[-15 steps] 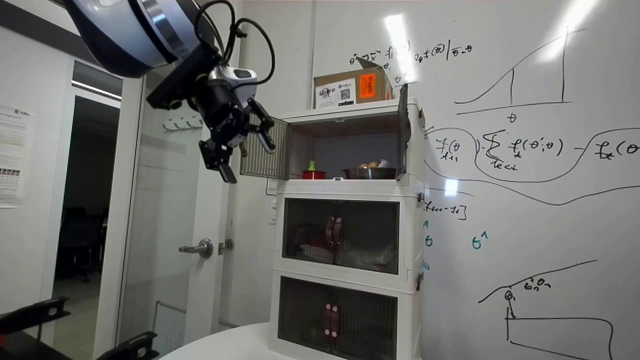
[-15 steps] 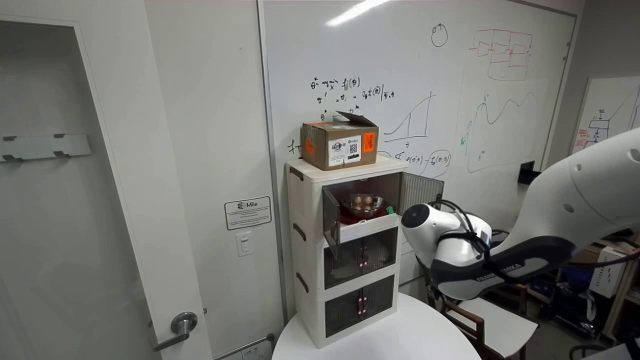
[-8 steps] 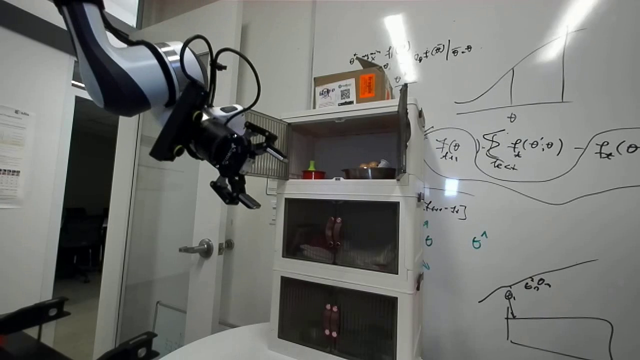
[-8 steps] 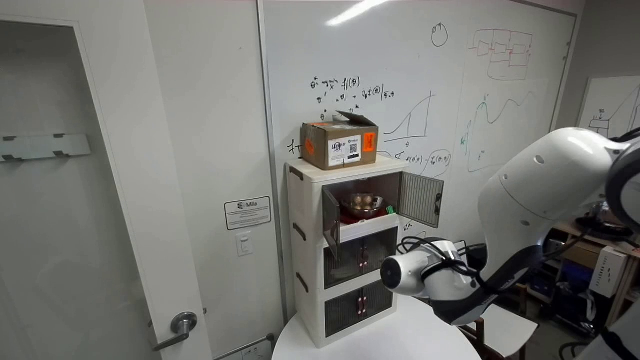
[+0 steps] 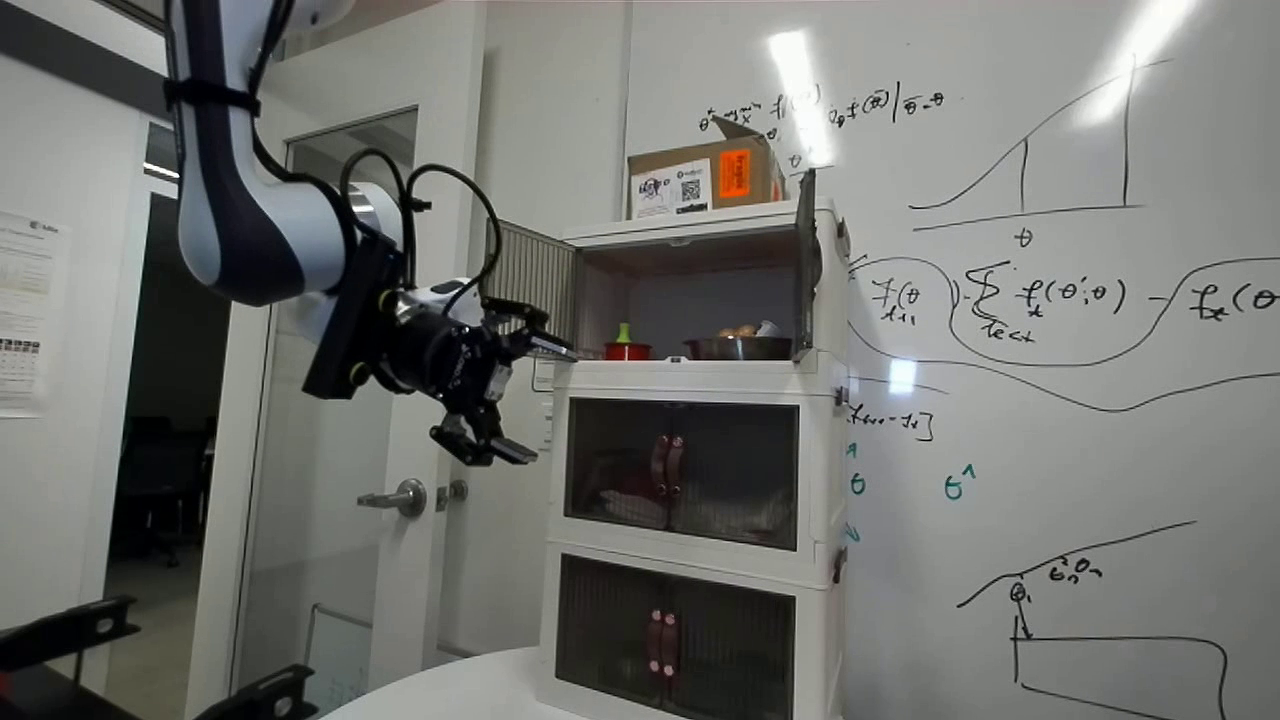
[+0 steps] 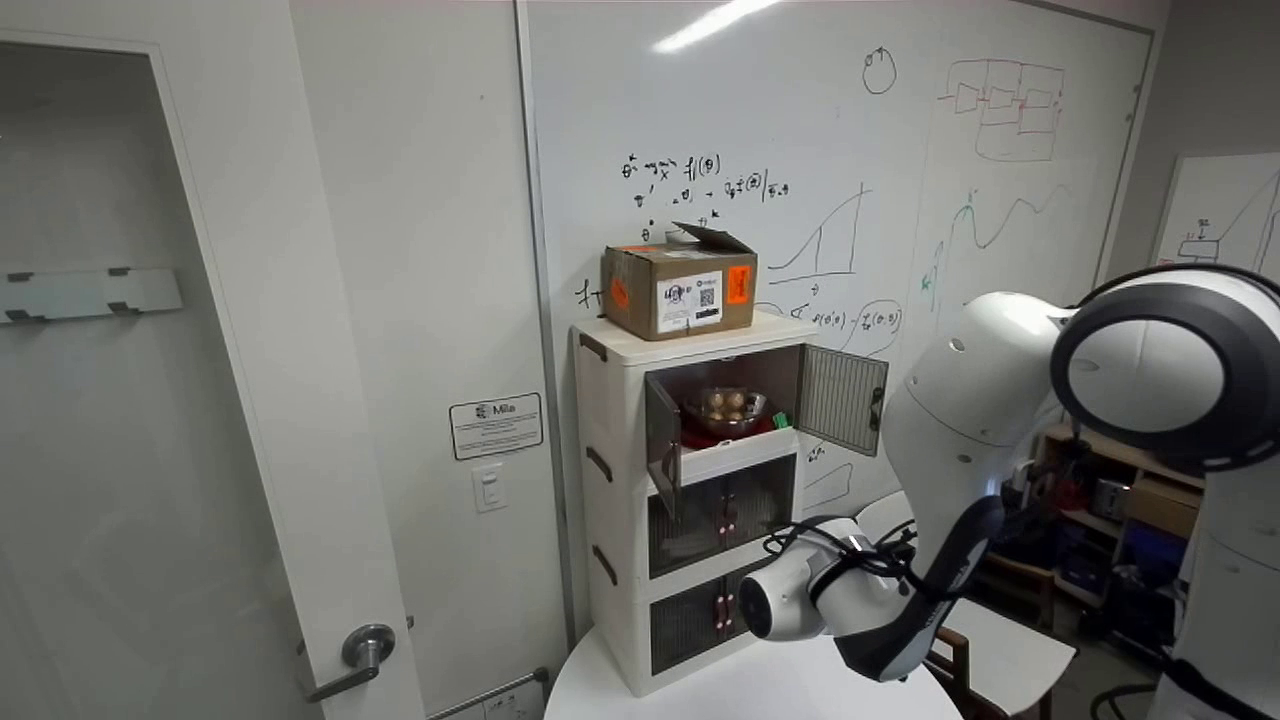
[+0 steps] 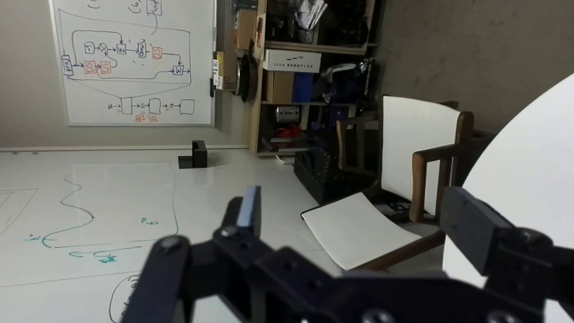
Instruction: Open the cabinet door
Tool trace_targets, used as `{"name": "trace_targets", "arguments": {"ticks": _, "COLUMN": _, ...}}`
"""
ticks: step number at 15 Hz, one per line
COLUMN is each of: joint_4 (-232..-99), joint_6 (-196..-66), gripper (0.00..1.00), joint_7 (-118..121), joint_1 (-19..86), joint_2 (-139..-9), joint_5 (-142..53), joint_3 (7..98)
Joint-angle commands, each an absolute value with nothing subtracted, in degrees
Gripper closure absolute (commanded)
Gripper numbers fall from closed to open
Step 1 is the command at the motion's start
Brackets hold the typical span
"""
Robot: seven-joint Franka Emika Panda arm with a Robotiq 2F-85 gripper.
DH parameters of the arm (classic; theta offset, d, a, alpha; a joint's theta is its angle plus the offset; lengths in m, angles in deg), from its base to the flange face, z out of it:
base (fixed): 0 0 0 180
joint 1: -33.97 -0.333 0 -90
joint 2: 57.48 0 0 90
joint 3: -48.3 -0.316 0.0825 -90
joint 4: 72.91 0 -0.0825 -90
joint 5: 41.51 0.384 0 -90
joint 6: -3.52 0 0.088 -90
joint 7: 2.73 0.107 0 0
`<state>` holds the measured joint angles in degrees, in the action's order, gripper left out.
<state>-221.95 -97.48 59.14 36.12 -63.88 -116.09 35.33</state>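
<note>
Spread wide, apart from a shut cabinet door (image 5: 612,450)

In an exterior view, see the cabinet door flush in the middle tier of the white cabinet (image 5: 690,555), alongside a matching panel (image 5: 742,475), with dark red handles (image 5: 659,465) at the meeting edges. To the door's left in the picture, and apart from it, the black jaws, released: parted one above the other, tilted slightly downward. With the lower tip at about the height of the handles, and the upper tip overlapping the lower edge of an open top-tier panel (image 5: 538,275). Cannot tell whether touching that panel.

In an exterior view, find the jaws hidden behind the white arm (image 6: 960,400), with a spread impossible to tell from here. Shut in this view too, partly covered by the open top-tier panel: the cabinet door. See the cabinet standing on the round white counter (image 6: 770,690), with a cardboard box (image 6: 680,285) on top and a metal bowl (image 6: 730,428) inside the top tier.

In the wrist view, turned on its side, see the jaws at the bottom, released and far apart, with part of a wood-framed chair (image 7: 358,229) and a stretch of whiteboard (image 7: 215,188) showing through the gap. Toward the top, light wooden shelving (image 7: 314,46). Along the right edge, partly behind one jaw, the counter.
</note>
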Motion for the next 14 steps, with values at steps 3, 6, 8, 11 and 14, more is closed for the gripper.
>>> {"name": "trace_targets", "arguments": {"ticks": 3, "joint_4": -221.37, "joint_6": -97.59, "gripper": 0.0, "joint_7": 59.01, "joint_1": 33.39, "joint_2": -64.15, "joint_5": -115.8, "joint_3": 38.2}}
{"name": "trace_targets", "arguments": {"ticks": 6, "joint_4": -219.0, "joint_6": -97.71, "gripper": 0.0, "joint_7": 67.73, "joint_1": 33.1, "joint_2": -66.38, "joint_5": -112.32, "joint_3": 38.49}}
{"name": "trace_targets", "arguments": {"ticks": 8, "joint_4": -217.09, "joint_6": -99.12, "gripper": 0.0, "joint_7": 73.73, "joint_1": 32.01, "joint_2": -68.71, "joint_5": -110.61, "joint_3": 39.08}}
{"name": "trace_targets", "arguments": {"ticks": 11, "joint_4": -213.68, "joint_6": -102.17, "gripper": 0.0, "joint_7": 84.88, "joint_1": 29.94, "joint_2": -73.68, "joint_5": -110.97, "joint_3": 39.15}}
{"name": "trace_targets", "arguments": {"ticks": 14, "joint_4": -209.37, "joint_6": -100.37, "gripper": 0.0, "joint_7": 96.56, "joint_1": 26.42, "joint_2": -80.54, "joint_5": -118.73, "joint_3": 39.18}}
